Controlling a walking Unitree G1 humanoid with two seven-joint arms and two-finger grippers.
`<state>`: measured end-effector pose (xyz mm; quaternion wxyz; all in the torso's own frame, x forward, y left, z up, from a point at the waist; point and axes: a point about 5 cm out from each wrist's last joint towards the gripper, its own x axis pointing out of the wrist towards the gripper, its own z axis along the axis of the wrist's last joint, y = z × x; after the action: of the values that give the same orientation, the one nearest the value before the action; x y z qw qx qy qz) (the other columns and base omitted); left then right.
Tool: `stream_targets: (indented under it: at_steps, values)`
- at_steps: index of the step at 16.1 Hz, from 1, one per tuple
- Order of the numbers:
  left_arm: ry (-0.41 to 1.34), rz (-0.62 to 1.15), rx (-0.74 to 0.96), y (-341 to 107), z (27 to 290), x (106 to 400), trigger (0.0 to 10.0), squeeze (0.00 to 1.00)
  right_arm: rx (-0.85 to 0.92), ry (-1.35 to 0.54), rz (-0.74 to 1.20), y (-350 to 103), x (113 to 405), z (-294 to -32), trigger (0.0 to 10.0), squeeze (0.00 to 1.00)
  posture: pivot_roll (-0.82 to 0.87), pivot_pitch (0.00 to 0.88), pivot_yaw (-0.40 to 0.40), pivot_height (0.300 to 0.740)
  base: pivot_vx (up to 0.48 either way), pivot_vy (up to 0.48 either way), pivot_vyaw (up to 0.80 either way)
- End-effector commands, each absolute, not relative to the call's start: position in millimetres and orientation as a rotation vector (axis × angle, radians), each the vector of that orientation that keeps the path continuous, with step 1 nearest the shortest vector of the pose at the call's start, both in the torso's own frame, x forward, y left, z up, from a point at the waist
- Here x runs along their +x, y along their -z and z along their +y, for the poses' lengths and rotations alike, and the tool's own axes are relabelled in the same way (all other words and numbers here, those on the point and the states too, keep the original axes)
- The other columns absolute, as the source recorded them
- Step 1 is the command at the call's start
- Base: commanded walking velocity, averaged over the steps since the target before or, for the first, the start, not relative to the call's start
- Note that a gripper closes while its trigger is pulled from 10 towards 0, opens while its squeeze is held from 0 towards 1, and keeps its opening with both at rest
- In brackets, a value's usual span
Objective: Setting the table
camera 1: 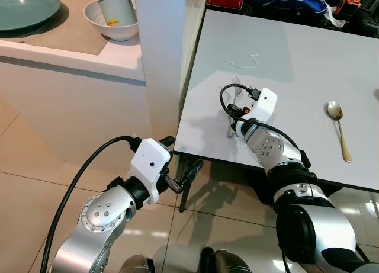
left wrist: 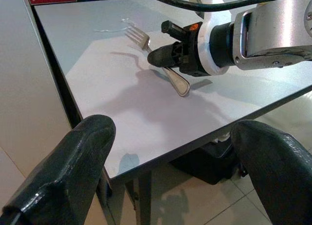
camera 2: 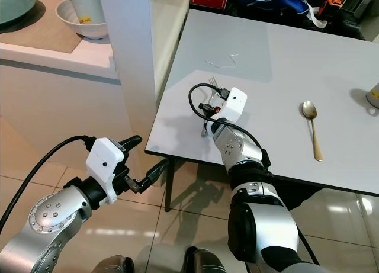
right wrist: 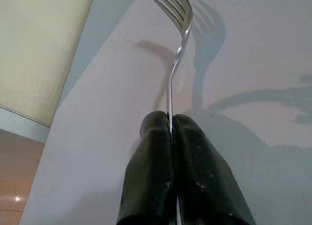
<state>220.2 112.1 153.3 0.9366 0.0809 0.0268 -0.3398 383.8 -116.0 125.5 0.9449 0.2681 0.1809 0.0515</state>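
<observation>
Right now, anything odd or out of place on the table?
One stray item: a thin white scrap, like a twist of string or plastic, lies on the table beyond the fork held in the right pincer. The spoon lies flat, nothing spilled.

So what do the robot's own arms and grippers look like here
Both arms are silver metal with round bolted joints and black sections. Each wrist carries a white, boxy camera housing fed by a looping black cable. The left gripper and right gripper each have two long, rounded, glossy black fingers. An orange marking shows near the right wrist.
</observation>
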Motion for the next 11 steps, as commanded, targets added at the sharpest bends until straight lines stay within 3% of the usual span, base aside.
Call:
stream_targets:
  at_steps: [1, 2, 4, 8, 10, 11]
  values:
    - [0.712, 0.054, 0.161, -155, 110, 219, 10.0, 0.0, 0.517, -0.083, 0.435, -116, 382, -119, 10.0, 0.89, 0.16, 0.161, -0.071, 0.74, 0.0, 0.0, 0.0]
    - [0.708, 0.053, 0.165, -156, 111, 219, 10.0, 0.0, 0.497, -0.085, 0.475, -112, 381, -120, 10.0, 0.96, 0.16, 0.161, -0.073, 0.74, 0.0, 0.0, 0.0]
    - [0.706, 0.056, 0.166, -156, 111, 219, 10.0, 0.0, 0.491, -0.075, 0.473, -113, 382, -121, 10.0, 1.0, 0.16, 0.161, -0.073, 0.74, 0.0, 0.0, 0.0]
    - [0.704, 0.059, 0.164, -156, 110, 218, 10.0, 0.0, 0.462, -0.046, 0.468, -117, 386, -129, 10.0, 1.0, 0.16, 0.162, -0.078, 0.74, 0.0, 0.0, 0.0]
    - [0.706, 0.058, 0.162, -156, 110, 219, 10.0, 0.0, 0.419, -0.041, 0.463, -120, 387, -133, 10.0, 0.87, 0.16, 0.158, -0.077, 0.74, 0.0, 0.0, 0.0]
    - [0.707, 0.057, 0.163, -156, 110, 219, 10.0, 0.0, 0.396, -0.045, 0.449, -124, 388, -135, 10.0, 0.0, 0.16, 0.153, -0.075, 0.74, 0.0, 0.0, 0.0]
